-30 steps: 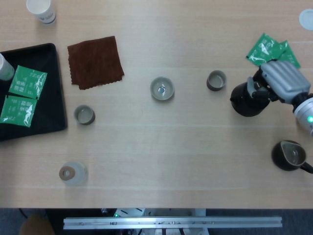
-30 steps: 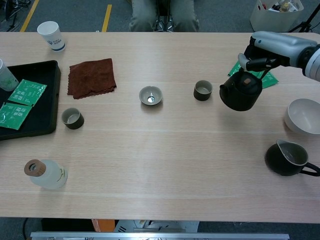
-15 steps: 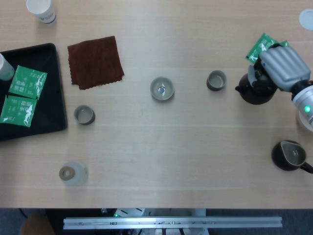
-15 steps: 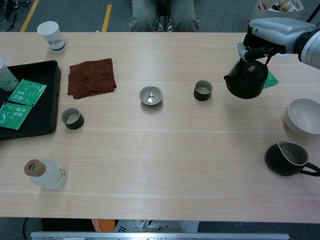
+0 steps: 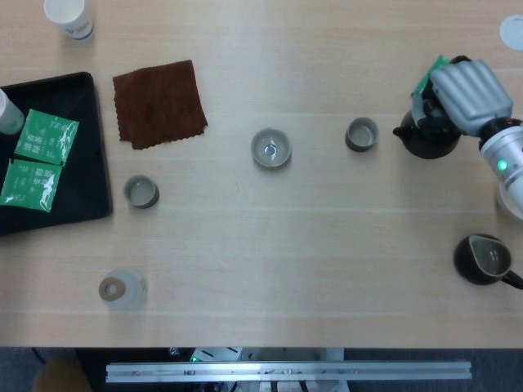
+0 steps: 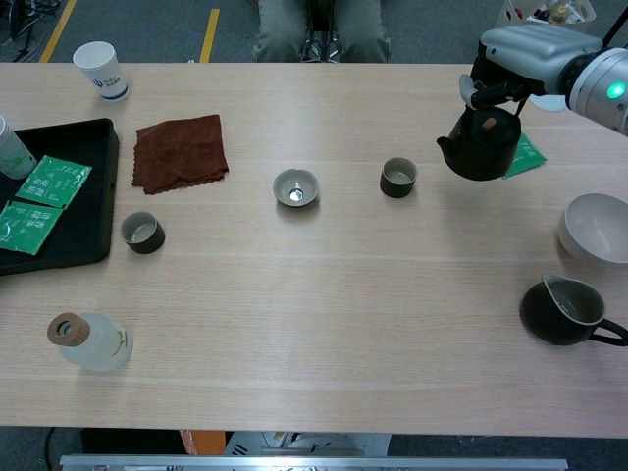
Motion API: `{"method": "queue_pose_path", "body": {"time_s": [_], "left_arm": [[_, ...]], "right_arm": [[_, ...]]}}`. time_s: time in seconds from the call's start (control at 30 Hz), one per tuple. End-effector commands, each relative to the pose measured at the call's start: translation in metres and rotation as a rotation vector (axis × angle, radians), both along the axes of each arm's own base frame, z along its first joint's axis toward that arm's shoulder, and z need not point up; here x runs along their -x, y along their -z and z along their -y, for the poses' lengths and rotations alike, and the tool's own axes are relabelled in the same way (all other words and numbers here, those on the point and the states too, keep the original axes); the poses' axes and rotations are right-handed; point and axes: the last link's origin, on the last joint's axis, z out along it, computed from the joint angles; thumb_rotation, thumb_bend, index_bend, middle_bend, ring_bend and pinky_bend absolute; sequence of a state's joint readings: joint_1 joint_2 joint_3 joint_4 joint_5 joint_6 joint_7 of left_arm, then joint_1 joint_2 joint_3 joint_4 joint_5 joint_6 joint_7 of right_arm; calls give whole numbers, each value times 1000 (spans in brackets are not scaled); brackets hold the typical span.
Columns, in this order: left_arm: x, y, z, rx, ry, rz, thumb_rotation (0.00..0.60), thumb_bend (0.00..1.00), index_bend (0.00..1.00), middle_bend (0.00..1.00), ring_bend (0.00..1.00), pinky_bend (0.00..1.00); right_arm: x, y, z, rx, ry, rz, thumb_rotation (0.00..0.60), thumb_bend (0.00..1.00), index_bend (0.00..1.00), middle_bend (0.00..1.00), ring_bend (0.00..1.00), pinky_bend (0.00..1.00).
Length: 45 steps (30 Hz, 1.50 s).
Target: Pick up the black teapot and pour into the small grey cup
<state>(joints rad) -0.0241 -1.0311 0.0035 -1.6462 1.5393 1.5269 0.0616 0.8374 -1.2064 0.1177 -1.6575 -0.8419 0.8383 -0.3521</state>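
Nearest edge: dark pitcher (image 6: 561, 311) at right, capped bottle (image 6: 88, 341) at left. White bowl (image 6: 595, 228) further back. Mid-table: small grey cup (image 6: 398, 177), upright, just left of the black teapot (image 6: 481, 147), spout toward it. Right hand (image 6: 512, 59) grips the teapot from above, fingers curled around its handle. Left hand out of view.

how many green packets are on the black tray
2. Both lie side by side on the black tray at the table's left edge: one green packet further back, the other nearer the front. More could be hidden beyond the frame's edge.
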Motion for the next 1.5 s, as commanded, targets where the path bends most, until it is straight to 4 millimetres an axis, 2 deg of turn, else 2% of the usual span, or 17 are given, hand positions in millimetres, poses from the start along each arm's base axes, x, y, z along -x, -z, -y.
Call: {"method": "queue_pose_path", "body": {"time_s": [0.03, 0.6, 1.0, 1.5], "left_arm": [[1, 0, 1, -1, -4, -1, 600, 293, 219, 238, 166, 82], [1, -1, 4, -17, -2, 6, 600, 294, 218, 238, 166, 82], [2, -3, 8, -34, -6, 13, 600, 294, 218, 238, 166, 82], [3, -5, 13, -51, -11, 20, 600, 293, 218, 238, 166, 82]], "right_arm": [[1, 5, 6, 0, 6, -14, 296, 648, 974, 1000, 998, 287], [-9, 40, 28, 27, -74, -124, 297, 638, 974, 1000, 994, 288], [-19, 61, 34, 17, -117, -162, 297, 620, 974, 1000, 993, 288], [-29, 68, 39, 18, -172, -229, 300, 620, 974, 1000, 992, 288]]}}
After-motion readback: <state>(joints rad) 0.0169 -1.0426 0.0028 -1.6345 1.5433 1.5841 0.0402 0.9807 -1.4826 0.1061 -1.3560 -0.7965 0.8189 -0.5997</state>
